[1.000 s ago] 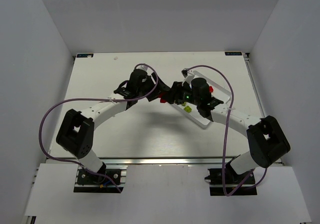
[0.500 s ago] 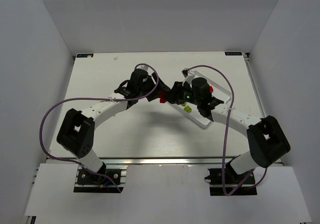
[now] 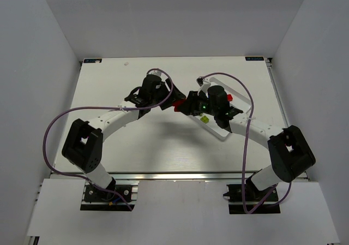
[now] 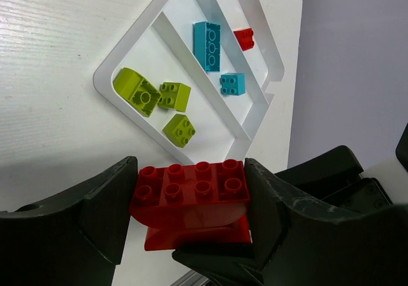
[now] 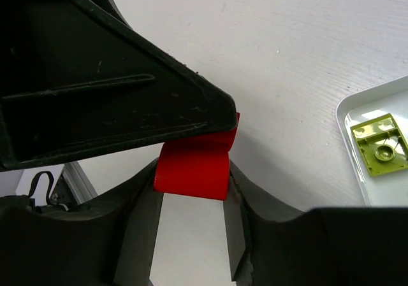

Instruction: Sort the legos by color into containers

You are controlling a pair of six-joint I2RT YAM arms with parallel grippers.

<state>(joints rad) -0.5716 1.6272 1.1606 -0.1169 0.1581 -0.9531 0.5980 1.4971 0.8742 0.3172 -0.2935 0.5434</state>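
Step in hand, as judged: hand-off of the red arch brick [image 4: 191,193] in mid-air, just off the tray's [image 4: 140,57] outer long edge, on the lime-lane side. L gripper [image 4: 191,200] is narrowed onto the brick, w/ one finger on each short end and studs up. R gripper [image 5: 191,190] comes in crosswise from the tray side. Its two fingers bracket the brick's side faces and look in contact, but how firmly they clamp can't be told. Tray contents, counted from that outer edge: lime bricks [image 4: 159,95] in the near lane, cyan bricks [image 4: 208,44] in the middle lane, and a small red brick [image 4: 244,38] in the far lane. So the arch brick presumably belongs in the far lane. To do it well, R should be fully seated on the flat faces, not the curved underside, before L lets go. L should then open wide and back straight away from the tray so its finger doesn't drag the brick round. The grips overlap closely, so finger-to-finger snagging is a risk. R then has to carry across the lime and cyan lanes above the dividers. The brick looks wide next to the lane, so its long axis should line up w/ the lane. Best release is low, over bare floor beside the small red brick.
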